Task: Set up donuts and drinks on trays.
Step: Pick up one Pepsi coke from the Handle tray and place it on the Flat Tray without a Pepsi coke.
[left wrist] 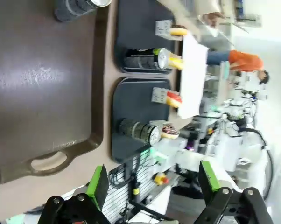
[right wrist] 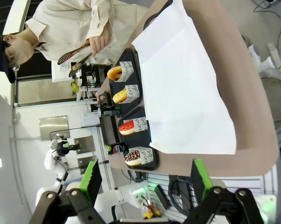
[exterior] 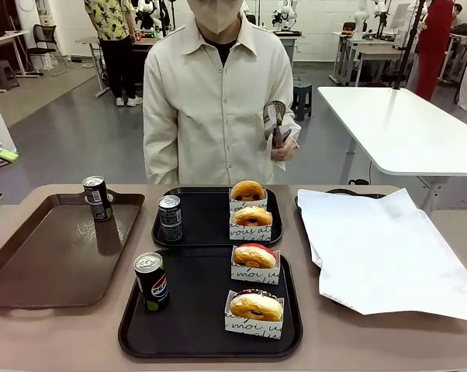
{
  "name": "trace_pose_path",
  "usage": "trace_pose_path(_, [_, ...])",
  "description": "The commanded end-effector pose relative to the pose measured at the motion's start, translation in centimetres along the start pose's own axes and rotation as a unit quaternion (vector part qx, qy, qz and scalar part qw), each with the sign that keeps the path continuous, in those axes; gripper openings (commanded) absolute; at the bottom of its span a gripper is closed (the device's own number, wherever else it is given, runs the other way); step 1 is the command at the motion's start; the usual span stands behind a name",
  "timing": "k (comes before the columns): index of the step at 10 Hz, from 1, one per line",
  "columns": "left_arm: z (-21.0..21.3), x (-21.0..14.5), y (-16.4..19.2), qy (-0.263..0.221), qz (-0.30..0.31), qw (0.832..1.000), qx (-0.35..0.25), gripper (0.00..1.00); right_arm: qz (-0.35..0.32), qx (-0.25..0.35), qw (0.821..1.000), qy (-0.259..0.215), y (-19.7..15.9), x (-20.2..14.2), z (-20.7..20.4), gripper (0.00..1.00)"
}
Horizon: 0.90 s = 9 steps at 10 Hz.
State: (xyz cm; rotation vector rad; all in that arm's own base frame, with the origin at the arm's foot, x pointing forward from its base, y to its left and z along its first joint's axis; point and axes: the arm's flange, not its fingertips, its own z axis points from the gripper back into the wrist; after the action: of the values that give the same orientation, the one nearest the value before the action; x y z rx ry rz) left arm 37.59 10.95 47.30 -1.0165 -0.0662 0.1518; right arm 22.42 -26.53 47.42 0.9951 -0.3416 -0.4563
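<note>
One upright can (exterior: 98, 198) left on brown tray (exterior: 32, 263), nearer left gripper (left wrist: 152, 186), fingers spread and empty; right gripper (right wrist: 145, 179) likewise open, well apart.

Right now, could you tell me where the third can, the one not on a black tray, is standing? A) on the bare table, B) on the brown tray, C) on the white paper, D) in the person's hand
B: the can stands upright at the far edge of the brown tray, left of the black trays.
</note>
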Motion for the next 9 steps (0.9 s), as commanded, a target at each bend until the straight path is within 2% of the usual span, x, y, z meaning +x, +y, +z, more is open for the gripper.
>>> trace_pose_path(1, [1.6,0.0,3.7,-0.016,-0.022,0.996,-0.082,1.00,0.005,0.008,1.000,-0.001,-0.1,0.1,-0.1,1.00])
trace_pose_path(3, [3.5,1.0,5.4,-0.025,-0.036,0.993,-0.108,1.00,0.005,0.008,1.000,-0.001,-0.1,0.1,-0.1,1.00])
trace_pose_path(5, [5.0,-0.3,7.8,-0.026,-0.056,0.992,-0.110,1.00,0.005,0.008,1.000,-0.001,-0.1,0.1,-0.1,1.00])
trace_pose_path(6, [5.2,0.5,8.1,-0.021,-0.053,0.992,-0.115,1.00,0.005,0.008,1.000,-0.001,-0.1,0.1,-0.1,1.00])
trace_pose_path(8, [5.0,-0.4,8.5,-0.020,-0.047,0.995,-0.090,1.00,0.005,0.008,1.000,-0.001,-0.1,0.1,-0.1,1.00])
trace_pose_path(9, [5.0,0.0,8.1,-0.030,-0.041,0.993,-0.111,1.00,0.005,0.008,1.000,-0.001,-0.1,0.1,-0.1,1.00])
